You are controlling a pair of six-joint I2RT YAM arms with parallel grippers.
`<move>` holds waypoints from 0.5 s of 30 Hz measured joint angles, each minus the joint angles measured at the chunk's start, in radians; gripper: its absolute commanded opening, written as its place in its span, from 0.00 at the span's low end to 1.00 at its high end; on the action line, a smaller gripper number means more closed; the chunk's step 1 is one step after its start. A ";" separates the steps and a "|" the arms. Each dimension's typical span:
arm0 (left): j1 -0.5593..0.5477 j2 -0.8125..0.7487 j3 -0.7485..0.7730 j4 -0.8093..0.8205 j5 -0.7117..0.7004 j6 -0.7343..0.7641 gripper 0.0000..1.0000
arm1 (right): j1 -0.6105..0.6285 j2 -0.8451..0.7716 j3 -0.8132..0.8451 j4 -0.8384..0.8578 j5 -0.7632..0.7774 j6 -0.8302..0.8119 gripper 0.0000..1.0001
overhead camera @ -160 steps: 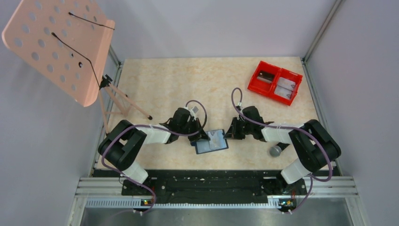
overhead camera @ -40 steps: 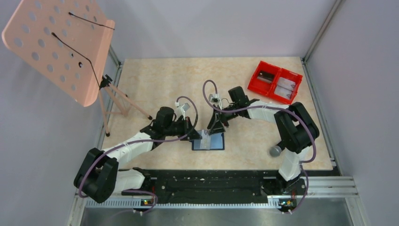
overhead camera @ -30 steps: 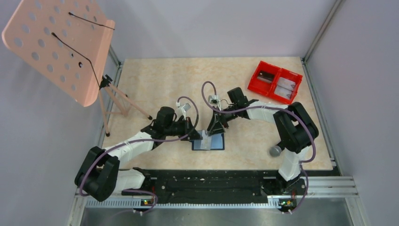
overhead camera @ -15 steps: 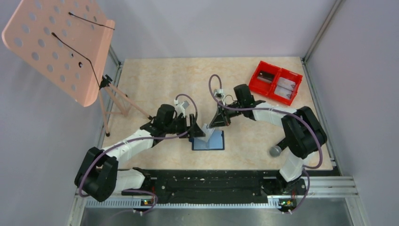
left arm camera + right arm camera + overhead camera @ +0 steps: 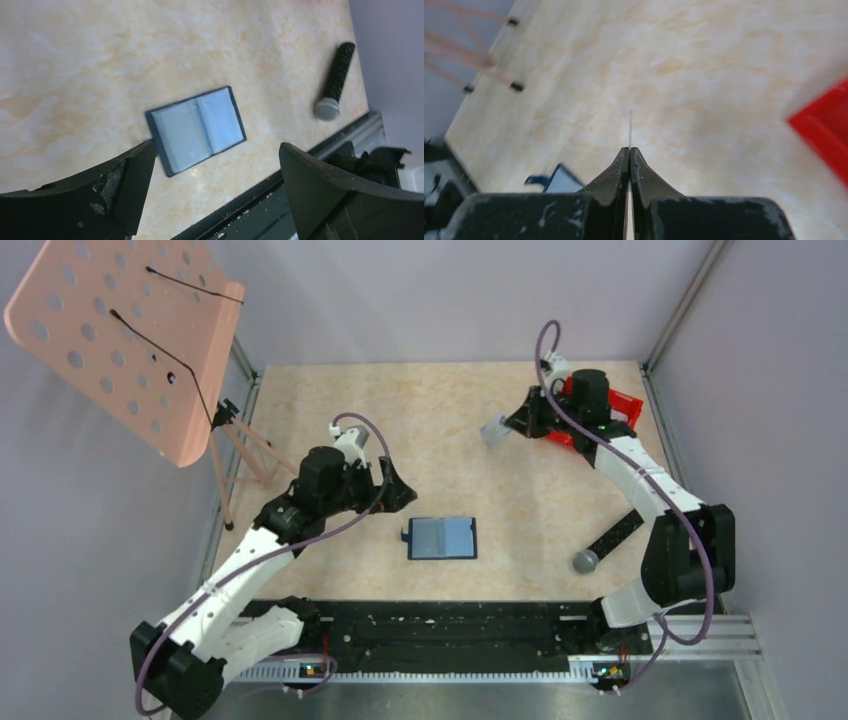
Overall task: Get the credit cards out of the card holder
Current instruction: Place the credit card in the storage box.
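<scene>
The card holder (image 5: 443, 537) lies spread flat near the table's front, navy rim around pale blue inner faces; the left wrist view shows it too (image 5: 196, 129). My left gripper (image 5: 397, 486) hangs open up and to the left of it, nothing between its fingers (image 5: 125, 182). My right gripper (image 5: 512, 421) is raised at the back right, shut on a pale grey credit card (image 5: 493, 430). In the right wrist view the card (image 5: 629, 125) is a thin edge-on line sticking out past the closed tips (image 5: 629, 150). No other card shows in the holder.
A red two-compartment bin (image 5: 622, 406) sits at the back right, partly behind my right arm, with its corner (image 5: 824, 132) close by. A grey-headed microphone (image 5: 589, 560) lies at the front right. A pink perforated stand (image 5: 120, 340) on a tripod (image 5: 262, 452) occupies the left.
My right gripper shut on the grey card, took it from my left gripper and carried it to the back right. My left gripper opened, let go of the card and drew back left.
</scene>
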 measured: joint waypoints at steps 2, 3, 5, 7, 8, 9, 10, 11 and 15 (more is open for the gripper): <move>0.000 -0.040 0.037 -0.050 -0.084 0.004 0.99 | -0.053 -0.019 0.035 -0.037 0.113 0.029 0.00; 0.000 -0.062 0.056 -0.079 -0.138 0.010 0.99 | -0.087 -0.032 0.043 -0.050 0.164 0.047 0.00; 0.000 -0.101 0.079 -0.117 -0.217 0.023 0.99 | -0.167 -0.059 0.051 -0.072 0.253 0.088 0.00; 0.003 -0.145 0.084 -0.140 -0.275 0.055 0.99 | -0.255 -0.071 0.062 -0.095 0.338 0.130 0.00; 0.003 -0.162 0.084 -0.153 -0.291 0.073 0.99 | -0.290 -0.072 0.069 -0.103 0.374 0.145 0.00; 0.003 -0.173 0.084 -0.163 -0.305 0.089 0.99 | -0.320 -0.070 0.076 -0.114 0.410 0.157 0.00; 0.003 -0.182 0.084 -0.173 -0.322 0.106 0.98 | -0.347 -0.067 0.084 -0.126 0.444 0.169 0.00; 0.003 -0.187 0.084 -0.182 -0.340 0.125 0.98 | -0.365 -0.060 0.096 -0.141 0.477 0.178 0.00; 0.003 -0.187 0.078 -0.193 -0.394 0.171 0.98 | -0.383 0.008 0.181 -0.194 0.588 0.189 0.00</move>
